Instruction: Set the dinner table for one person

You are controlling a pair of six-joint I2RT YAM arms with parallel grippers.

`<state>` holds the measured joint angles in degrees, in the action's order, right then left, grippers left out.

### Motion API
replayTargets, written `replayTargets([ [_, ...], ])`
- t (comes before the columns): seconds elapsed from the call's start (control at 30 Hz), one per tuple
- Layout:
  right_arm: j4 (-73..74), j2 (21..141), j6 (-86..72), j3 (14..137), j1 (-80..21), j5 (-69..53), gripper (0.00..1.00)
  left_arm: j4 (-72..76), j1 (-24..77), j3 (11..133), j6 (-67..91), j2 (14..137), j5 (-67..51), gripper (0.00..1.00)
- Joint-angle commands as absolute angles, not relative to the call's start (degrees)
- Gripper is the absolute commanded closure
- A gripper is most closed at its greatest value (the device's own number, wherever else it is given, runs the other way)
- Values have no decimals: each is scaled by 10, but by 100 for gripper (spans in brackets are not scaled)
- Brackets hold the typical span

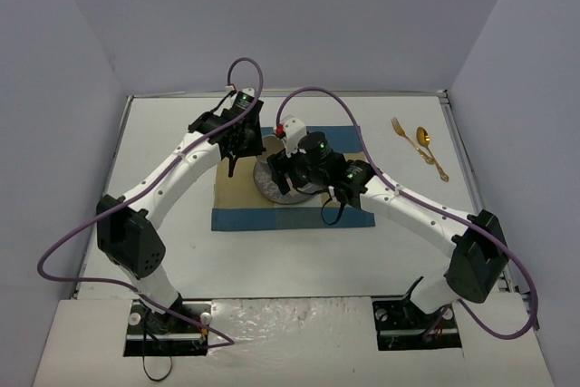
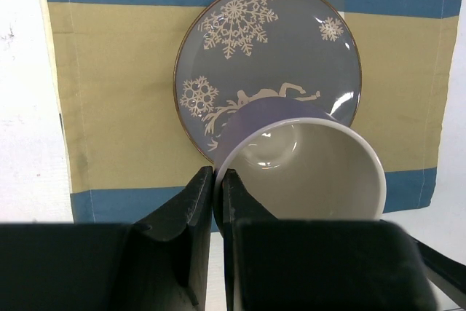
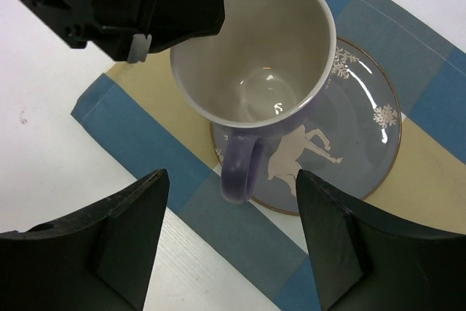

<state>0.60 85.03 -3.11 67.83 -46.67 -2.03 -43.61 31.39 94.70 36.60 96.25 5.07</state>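
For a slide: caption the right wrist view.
Left claw pinching rim of lilac ceramic mug, handle toward open right claw.

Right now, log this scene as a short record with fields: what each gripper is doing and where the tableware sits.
left gripper: shut on the rim of the mug
right gripper: open, one finger on each side of the mug's handle, not touching it
mug: lilac outside, white inside, empty, over the edge of the plate
plate: grey-blue with white snowflakes, on the placemat
placemat: blue and tan, mid-table
fork and spoon: gold, side by side on the bare dinner table, far right, off the placemat
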Motion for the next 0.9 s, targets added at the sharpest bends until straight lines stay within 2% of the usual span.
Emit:
replayTargets([
  [0.0, -28, 862, -21, 714, -472, 21, 37, -400, 324, 991, 376, 908, 69, 100],
  [0.23, -35, 884, -21, 714, -473, 25, 48, -411, 331, 995, 364, 905, 71, 100],
  [0.37, -43, 890, -22, 712, -473, 27, 60, -410, 334, 991, 362, 902, 71, 100],
  [0.5, -51, 897, -26, 707, -473, 24, 66, -410, 334, 989, 360, 902, 62, 100],
  [0.77, -77, 886, -26, 681, -473, 37, 97, -404, 334, 980, 354, 897, 58, 100],
  [0.87, -85, 877, -25, 670, -473, 44, 100, -403, 335, 977, 351, 896, 55, 100],
])
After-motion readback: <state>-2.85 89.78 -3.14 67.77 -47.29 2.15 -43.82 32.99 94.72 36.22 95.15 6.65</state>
